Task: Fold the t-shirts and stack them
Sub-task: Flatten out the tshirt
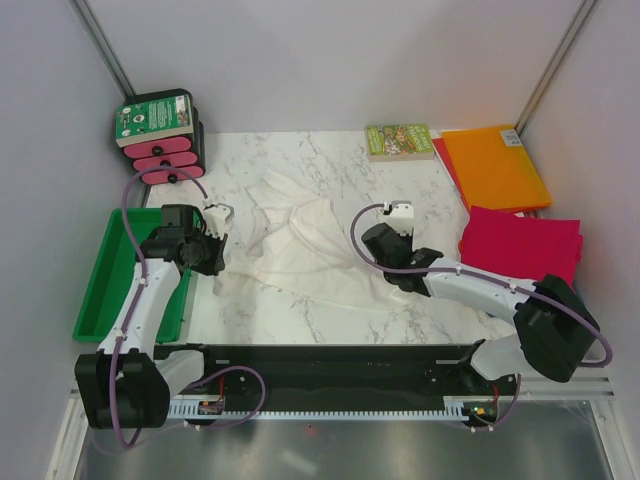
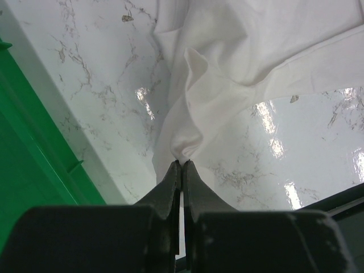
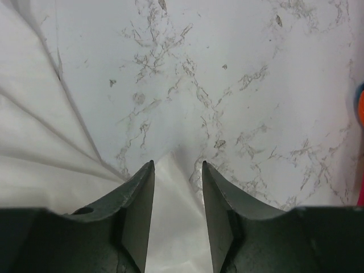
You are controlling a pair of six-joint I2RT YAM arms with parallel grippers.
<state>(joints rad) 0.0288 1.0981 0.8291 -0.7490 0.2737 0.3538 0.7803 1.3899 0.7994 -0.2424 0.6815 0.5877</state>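
The left gripper [image 2: 182, 165] pinches the thin wrinkled white cloth t-shirt [image 2: 244, 62] lying mid white marble tabletop [image 2: 91, 85]; only the right wrist view shows the right gripper [image 3: 177, 170] spread astride its corner.

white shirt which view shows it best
Top external: the whole white shirt shows, crumpled. Left wrist shows only part of it, bunched where the left gripper pinches it; right wrist shows only a corner inside the open right gripper.

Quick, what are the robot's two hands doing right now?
Left gripper: closed, pinching the white t-shirt.
Right gripper: open, the t-shirt's corner between its fingers, not gripped.
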